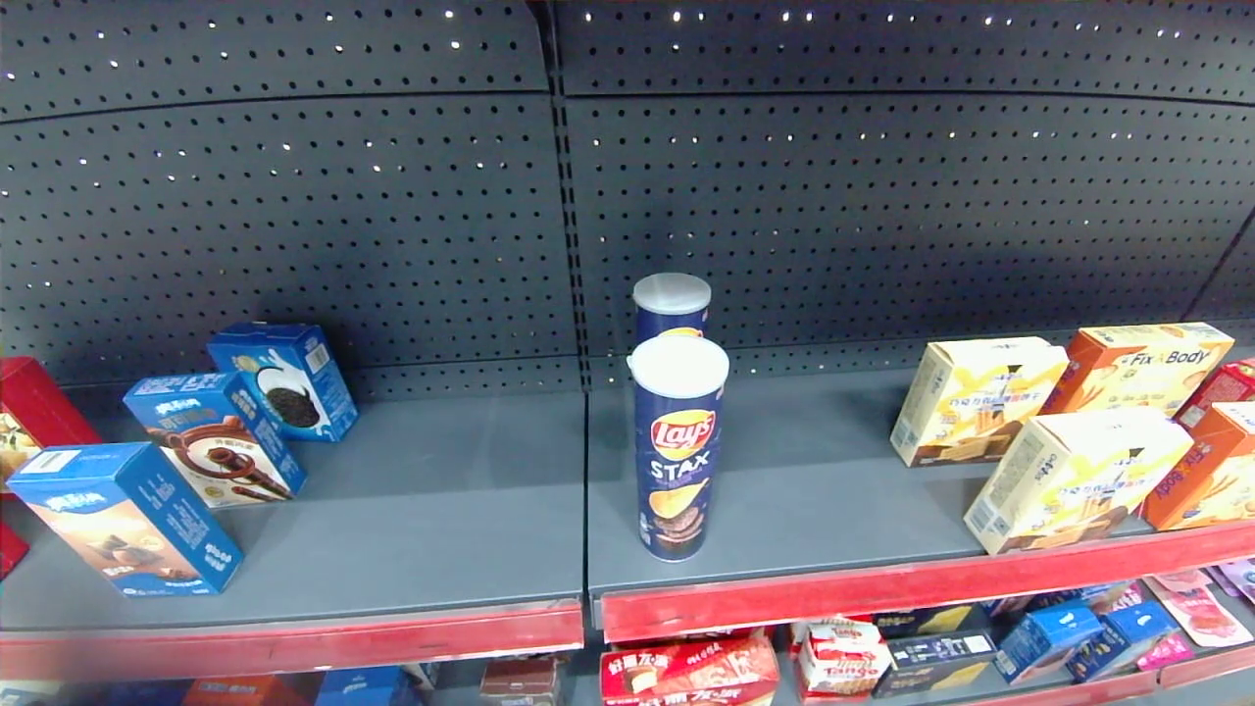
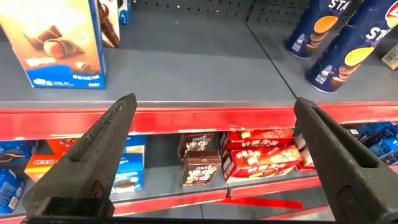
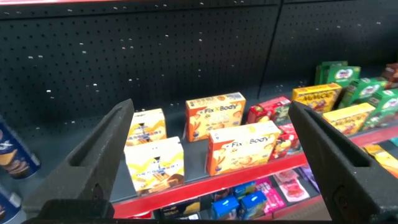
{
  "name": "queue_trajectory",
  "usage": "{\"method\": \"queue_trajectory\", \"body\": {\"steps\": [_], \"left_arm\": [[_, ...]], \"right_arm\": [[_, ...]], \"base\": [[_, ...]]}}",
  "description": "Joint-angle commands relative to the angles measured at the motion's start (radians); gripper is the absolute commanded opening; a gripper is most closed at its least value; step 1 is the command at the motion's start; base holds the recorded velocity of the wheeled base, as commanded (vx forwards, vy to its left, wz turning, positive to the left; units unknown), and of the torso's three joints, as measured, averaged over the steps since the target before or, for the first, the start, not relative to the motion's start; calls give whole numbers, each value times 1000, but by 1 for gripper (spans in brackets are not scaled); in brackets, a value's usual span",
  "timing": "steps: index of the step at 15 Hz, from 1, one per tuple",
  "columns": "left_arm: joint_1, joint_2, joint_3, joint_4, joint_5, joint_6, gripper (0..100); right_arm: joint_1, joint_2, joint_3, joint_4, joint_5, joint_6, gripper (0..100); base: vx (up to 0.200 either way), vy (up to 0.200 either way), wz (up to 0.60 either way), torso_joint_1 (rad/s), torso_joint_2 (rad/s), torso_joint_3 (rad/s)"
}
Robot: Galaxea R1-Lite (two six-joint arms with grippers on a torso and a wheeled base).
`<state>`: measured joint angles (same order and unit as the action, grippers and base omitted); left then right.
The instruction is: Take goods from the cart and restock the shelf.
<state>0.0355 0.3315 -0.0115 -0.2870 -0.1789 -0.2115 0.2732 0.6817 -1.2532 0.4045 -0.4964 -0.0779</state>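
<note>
The grey shelf (image 1: pixel 441 510) has a red front edge. In its middle a front chip can (image 1: pixel 677 451) stands upright, with a rear chip can (image 1: pixel 671 306) just behind it. On the left, three blue boxes (image 1: pixel 216 436) stand in a slanted row near a red box (image 1: pixel 29 407). On the right stand pale yellow boxes (image 1: pixel 976 397) and orange boxes (image 1: pixel 1137 368).

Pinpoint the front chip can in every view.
Head view: front chip can stands mid-shelf, before the rear can.
Left wrist view: the nearer of the two cans, cut by the frame.
Right wrist view: probably the sliver at the frame edge, beside the rear can.
Shared landmark: the red shelf edge.
</note>
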Motion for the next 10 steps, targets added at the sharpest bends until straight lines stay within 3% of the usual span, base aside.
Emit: {"method": "queue_trajectory", "body": {"steps": [1,2,4,6,7,8,9,10], "left_arm": [[3,-71,5,63,-1,6,100],[3,-127,4,118,-1,15,100],[4,-278,-7,261,19,69,100],[3,-273,-7,264,127,96,100],[3,-273,1,247,207,135,100],[3,-273,8,224,248,165,100],[3,-273,10,224,266,176,100],[3,-273,10,236,355,208,100]], "right_arm": [[-8,13,0,1,1,0,100],[-9,18,-2,1,-1,0,100],[-14,25,-8,1,-1,-6,100],[-25,21,-5,1,1,-53,100],[-28,18,-6,1,1,-60,100],[-29,16,-3,2,1,-60,100],[-34,15,-2,2,1,-60,100],[-51,7,1,2,1,-60,100]], "base": [[0,0,0,0,0,0],[0,0,0,0,0,0],[0,0,0,0,0,0],[0,0,0,0,0,0],[0,0,0,0,0,0],[0,0,0,0,0,0],[0,0,0,0,0,0],[0,0,0,0,0,0]]}}
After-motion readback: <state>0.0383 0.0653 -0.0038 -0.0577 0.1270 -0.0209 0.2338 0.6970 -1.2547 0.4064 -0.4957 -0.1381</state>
